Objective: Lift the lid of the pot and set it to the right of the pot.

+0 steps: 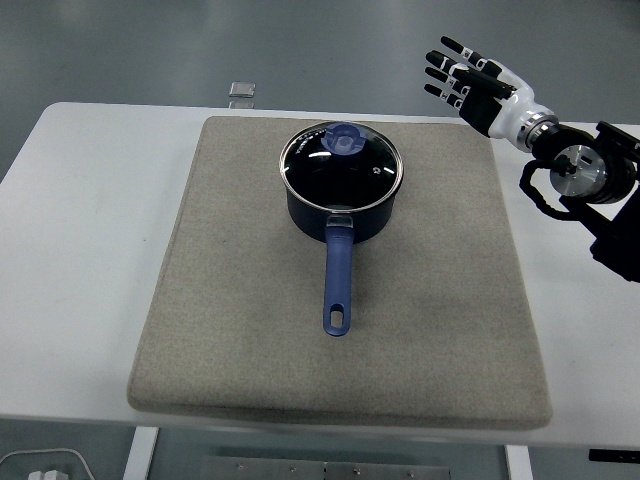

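Tabletop (80, 250) first: you have bare white surface along the left, and the left arm does not appear on that side at all. Moving in, a grey felt-like mat (230, 340) covers most of the middle of the table, its edges running slightly skewed to the table's own. Just past the table's far edge, above the mat's upper left corner, you can see a small pale square object (241, 92); it is too small to identify.

On the far half of the mat sits your dark blue saucepan (338, 215). Its long blue handle (338, 285) points straight toward the near edge, so the pan's long axis runs front to back, with the hanging hole at the near tip. The glass pot lid (340, 164) lies flat and seated on the rim, metal band all round, its blue knob (346, 140) set toward the far side.

To the right of the pan you have open mat with nothing lying on it. Further right and well apart from the lid, the right hand (478, 88) hovers past the mat's far right corner, fingers spread and extended, holding nothing.
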You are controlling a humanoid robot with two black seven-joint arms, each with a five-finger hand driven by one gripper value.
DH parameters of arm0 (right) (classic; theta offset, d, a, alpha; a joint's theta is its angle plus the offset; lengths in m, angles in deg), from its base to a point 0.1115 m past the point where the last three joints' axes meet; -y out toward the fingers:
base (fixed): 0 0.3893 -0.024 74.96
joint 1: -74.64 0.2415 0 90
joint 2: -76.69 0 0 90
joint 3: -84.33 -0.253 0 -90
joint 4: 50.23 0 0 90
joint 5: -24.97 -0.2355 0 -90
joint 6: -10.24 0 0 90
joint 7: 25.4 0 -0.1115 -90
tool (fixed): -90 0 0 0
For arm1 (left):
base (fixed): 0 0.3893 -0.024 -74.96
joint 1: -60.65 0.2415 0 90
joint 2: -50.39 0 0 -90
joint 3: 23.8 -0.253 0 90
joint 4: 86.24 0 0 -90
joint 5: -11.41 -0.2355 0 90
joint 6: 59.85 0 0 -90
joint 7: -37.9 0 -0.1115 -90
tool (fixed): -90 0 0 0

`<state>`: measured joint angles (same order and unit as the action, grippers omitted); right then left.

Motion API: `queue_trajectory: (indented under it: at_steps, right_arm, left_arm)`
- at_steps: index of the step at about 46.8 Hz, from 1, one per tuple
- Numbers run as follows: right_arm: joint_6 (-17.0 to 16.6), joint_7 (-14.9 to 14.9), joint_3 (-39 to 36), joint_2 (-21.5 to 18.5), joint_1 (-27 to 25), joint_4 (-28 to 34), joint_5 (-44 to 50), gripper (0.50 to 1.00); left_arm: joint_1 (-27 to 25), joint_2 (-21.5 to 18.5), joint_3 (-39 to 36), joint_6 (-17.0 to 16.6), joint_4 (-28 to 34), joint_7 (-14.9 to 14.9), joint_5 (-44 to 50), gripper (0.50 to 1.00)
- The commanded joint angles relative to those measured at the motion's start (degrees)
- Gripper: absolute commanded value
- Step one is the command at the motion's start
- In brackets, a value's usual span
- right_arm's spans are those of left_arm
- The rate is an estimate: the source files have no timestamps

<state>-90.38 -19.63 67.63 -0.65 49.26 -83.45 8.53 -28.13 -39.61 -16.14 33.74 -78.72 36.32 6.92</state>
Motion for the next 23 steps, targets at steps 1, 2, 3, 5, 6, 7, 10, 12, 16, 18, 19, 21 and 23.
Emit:
queue_trajectory:
  at_steps: [1,2,3,5,6,7,10,12,16,18,19,21,23]
  right_arm:
    - [0.2,-0.1,0.0,0.0,0.1,0.0,0.0,0.928]
    - [0.2,0.0,0.0,0.0,0.1,0.0,0.0,0.928]
    - [0.2,0.0,0.0,0.0,0.1,0.0,0.0,0.928]
    - [0.2,-0.1,0.0,0.0,0.1,0.0,0.0,0.93]
    - [0.2,-0.1,0.0,0.0,0.1,0.0,0.0,0.928]
    - [0.3,-0.1,0.0,0.0,0.1,0.0,0.0,0.928]
    - [0.3,-0.1,0.0,-0.2,0.1,0.0,0.0,0.928]
    - [0.3,0.0,0.0,-0.2,0.1,0.0,0.0,0.928]
    - [0.2,-0.1,0.0,-0.2,0.1,0.0,0.0,0.928]
    - [0.2,-0.1,0.0,-0.1,0.1,0.0,0.0,0.93]
    - [0.2,0.0,0.0,-0.1,0.1,0.0,0.0,0.93]
    - [0.2,-0.1,0.1,-0.1,0.1,0.0,0.0,0.93]
    - [0.3,-0.1,0.1,-0.1,0.0,0.0,0.0,0.928]
  left_arm:
    - [0.0,0.0,0.1,0.0,0.0,0.0,0.0,1.0]
    - [0.0,0.0,0.0,0.0,0.0,0.0,0.0,1.0]
    - [0.0,0.0,0.1,0.0,-0.1,0.0,0.0,1.0]
    - [0.0,0.0,0.1,0.0,-0.2,0.0,0.0,1.0]
    - [0.0,0.0,0.2,0.0,-0.3,0.0,0.0,1.0]
    - [-0.1,0.0,0.2,-0.1,-0.3,0.0,0.0,1.0]
    - [-0.1,0.0,0.2,-0.1,-0.3,0.0,0.0,1.0]
    - [-0.1,0.0,0.1,-0.1,-0.3,0.0,0.1,1.0]
    - [-0.1,0.0,0.1,-0.1,-0.3,0.0,0.0,1.0]
    - [-0.1,0.0,0.1,-0.1,-0.3,0.0,0.0,1.0]
    - [-0.2,0.0,0.1,-0.1,-0.3,0.0,0.0,1.0]
    - [-0.1,0.0,0.1,-0.1,-0.3,0.0,0.0,1.0]
    - [-0.1,0.0,0.1,-0.1,-0.3,0.0,0.0,1.0]
